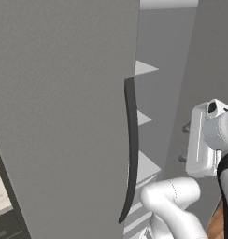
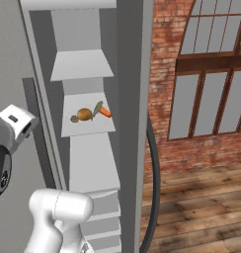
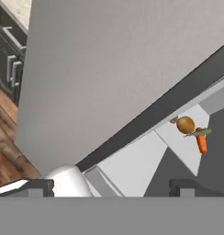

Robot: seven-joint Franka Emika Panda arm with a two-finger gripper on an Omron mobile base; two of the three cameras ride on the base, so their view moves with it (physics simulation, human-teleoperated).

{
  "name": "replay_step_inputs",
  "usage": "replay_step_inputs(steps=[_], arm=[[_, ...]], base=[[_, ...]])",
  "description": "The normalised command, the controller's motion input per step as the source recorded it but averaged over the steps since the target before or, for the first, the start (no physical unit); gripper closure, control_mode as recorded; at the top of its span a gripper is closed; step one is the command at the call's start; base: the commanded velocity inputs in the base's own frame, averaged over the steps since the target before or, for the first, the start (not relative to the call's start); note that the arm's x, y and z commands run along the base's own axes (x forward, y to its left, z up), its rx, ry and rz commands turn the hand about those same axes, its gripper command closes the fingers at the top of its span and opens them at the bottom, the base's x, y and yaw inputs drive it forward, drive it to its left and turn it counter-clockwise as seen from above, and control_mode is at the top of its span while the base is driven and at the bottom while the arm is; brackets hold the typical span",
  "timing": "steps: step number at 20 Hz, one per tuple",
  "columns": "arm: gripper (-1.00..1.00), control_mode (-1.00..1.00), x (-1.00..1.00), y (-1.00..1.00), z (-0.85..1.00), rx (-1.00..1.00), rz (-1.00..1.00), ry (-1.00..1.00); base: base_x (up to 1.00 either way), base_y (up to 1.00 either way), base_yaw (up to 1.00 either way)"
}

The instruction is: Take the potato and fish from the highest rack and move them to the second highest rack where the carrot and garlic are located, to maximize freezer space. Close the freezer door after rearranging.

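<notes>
Standing behind the robot, I see the gripper [image 3: 111, 186] drawn back outside the freezer, its two dark fingertips spread wide apart and holding nothing. Off to its right is the freezer door [image 1: 64, 116], a broad grey panel swung open, its long dark handle [image 1: 131, 149] running vertically along the free edge. From the hand's own camera this door lies at the right edge, so the coming push, I judge, has to meet that flat face and drive it toward the opening.

Inside the freezer, at about three o'clock in the hand view, the potato [image 2: 84, 114] and the carrot [image 2: 105, 112] sit together on the second highest rack [image 2: 88, 128], with a greenish, fish-like sliver lying across them. Garlic I cannot make out. The highest rack [image 2: 82, 66] above looks bare. The rearranging seems done; only closing remains. Farthest off stands a brick wall [image 2: 162, 99] with windows.
</notes>
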Motion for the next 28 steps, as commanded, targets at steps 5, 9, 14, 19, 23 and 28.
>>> replay_step_inputs(steps=[5,9,14,19,23,28], arm=[[-1.0,-1.0,-0.51,-0.01,-0.27,-0.06,0.0,-0.05],[-1.0,1.0,0.0,0.0,0.0,0.0,0.0,0.0],[-1.0,1.0,0.0,0.0,0.0,0.0,0.0,0.0],[-1.0,1.0,0.0,0.0,0.0,0.0,0.0,0.0],[-1.0,1.0,0.0,0.0,0.0,0.0,0.0,0.0],[-1.0,1.0,0.0,0.0,0.0,0.0,0.0,0.0]], base=[[0.0,0.0,0.0],[-0.97,-0.44,-0.03],[-0.91,-0.66,-0.08],[-0.29,-0.94,0.0],[0.02,-0.99,0.01],[0.25,-0.94,0.14]])
